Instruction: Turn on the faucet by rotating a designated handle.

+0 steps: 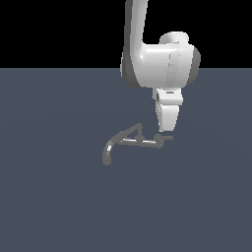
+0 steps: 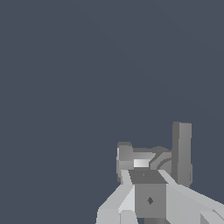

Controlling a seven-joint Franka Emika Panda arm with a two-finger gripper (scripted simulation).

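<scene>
Faucet: it sat on the flat grey floor, with its hooked spout at the exterior view's left end
Handle: the short stub stuck out at the faucet's right end, right under the arm's tip
Gripper: it pointed down and nearly touched the handle; I could not tell if the pincer was wide or narrow
Done: the arm had come to just above the handle
Left: reaching the handle and the turn itself, as far as I could judge

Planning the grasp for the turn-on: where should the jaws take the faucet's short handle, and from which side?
Probably the free end of the handle, away from its hub, approached from above, where the gripper hangs: the stub lies roughly level, and the faucet extends toward the exterior view's left.
</scene>
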